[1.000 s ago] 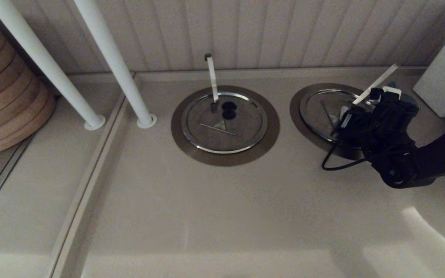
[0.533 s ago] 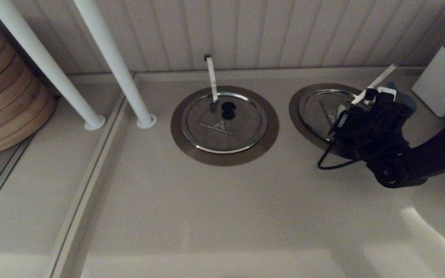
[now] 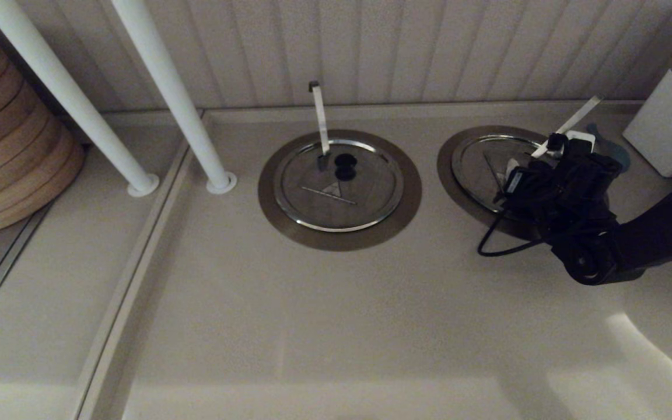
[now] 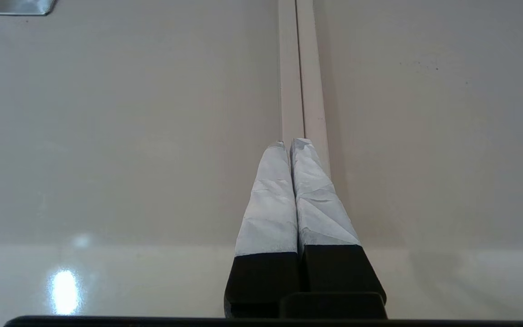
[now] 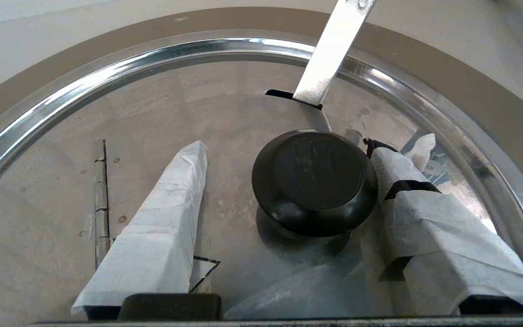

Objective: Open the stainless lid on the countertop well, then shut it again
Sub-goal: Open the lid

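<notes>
Lid (image 5: pixel 161 118) shut on well (image 3: pixel 458 192), ladle handle (image 5: pixel 329 54) poking thru its slot. R hand (image 5: pixel 288 168) wide open round knob (image 5: pixel 313 181), gripping nothing. Wrist cam only: L hand (image 4: pixel 288 145) pinched shut, empty, over surface (image 4: pixel 107 136).

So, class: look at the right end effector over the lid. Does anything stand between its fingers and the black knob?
Nothing visible does. The right end effector is open, its fingers on either side of the black knob of the stainless lid. The slanted utensil handle rises just beyond the knob, outside the gap.
</notes>
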`<state>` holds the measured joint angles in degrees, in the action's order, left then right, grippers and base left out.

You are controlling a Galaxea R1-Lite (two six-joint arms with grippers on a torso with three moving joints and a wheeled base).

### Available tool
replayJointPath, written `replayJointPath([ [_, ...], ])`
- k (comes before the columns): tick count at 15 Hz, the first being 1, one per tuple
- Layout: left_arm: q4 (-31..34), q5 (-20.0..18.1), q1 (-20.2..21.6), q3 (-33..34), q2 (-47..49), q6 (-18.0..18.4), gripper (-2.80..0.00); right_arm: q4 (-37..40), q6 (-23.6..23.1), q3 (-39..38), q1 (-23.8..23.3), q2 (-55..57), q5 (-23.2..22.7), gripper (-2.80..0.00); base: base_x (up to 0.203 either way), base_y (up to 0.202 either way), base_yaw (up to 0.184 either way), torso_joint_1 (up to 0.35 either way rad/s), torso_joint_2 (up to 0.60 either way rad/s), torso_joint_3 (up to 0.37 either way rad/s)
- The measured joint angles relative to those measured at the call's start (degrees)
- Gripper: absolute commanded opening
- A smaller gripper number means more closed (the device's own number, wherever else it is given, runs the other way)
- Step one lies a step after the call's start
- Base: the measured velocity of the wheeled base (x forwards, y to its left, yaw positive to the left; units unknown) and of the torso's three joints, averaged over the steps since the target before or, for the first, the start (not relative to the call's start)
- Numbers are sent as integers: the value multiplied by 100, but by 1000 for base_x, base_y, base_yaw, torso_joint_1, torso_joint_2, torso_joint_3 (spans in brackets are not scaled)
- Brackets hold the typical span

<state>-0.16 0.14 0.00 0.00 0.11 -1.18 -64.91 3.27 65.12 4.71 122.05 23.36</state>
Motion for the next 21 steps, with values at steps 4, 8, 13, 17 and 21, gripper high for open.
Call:
replayJointPath([
  [4, -2, 0, 0, 0, 0, -2, -280, 11, -1, 1, 4, -55, -5, 0, 0, 0, 0, 0, 0, 0],
  [8, -2, 2, 0, 0, 0, -1, -280, 11, 1, 0, 11, -130, -1, 0, 0, 0, 0, 0, 0, 0],
  [13, 0, 2, 0, 0, 0, 0, -280, -6, 4, -7, 26, -226, 6, 0, 0, 0, 0, 0, 0, 0],
  [17, 0, 2, 0, 0, 0, -2, -280, -10, 6, -35, 67, -265, 7, 0, 0, 0, 0, 0, 0, 0],
  [21, 0, 2, 0, 0, 0, -2, -280, 0, -48, -29, 15, -177, 10, 0, 0, 0, 0, 0, 0, 0],
])
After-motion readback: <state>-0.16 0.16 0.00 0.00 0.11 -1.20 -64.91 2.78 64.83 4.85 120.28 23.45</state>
